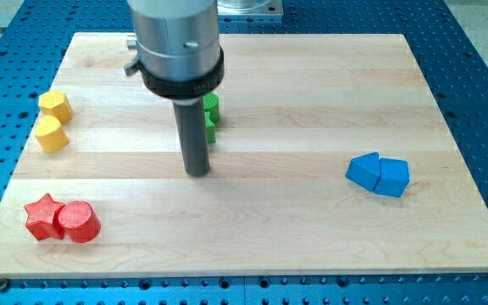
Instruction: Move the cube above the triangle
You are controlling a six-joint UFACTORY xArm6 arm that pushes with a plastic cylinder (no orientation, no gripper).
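Note:
A blue cube sits at the view's right, touching a blue triangle-like block on its left side. My tip rests on the wooden board near the middle, far to the left of both blue blocks and touching no block. Green blocks sit just behind the rod at its upper right, partly hidden by it, so I cannot make out their shapes.
Two yellow blocks sit at the left edge, one above the other. A red star and a red cylinder touch each other at the bottom left. The board lies on a blue perforated table.

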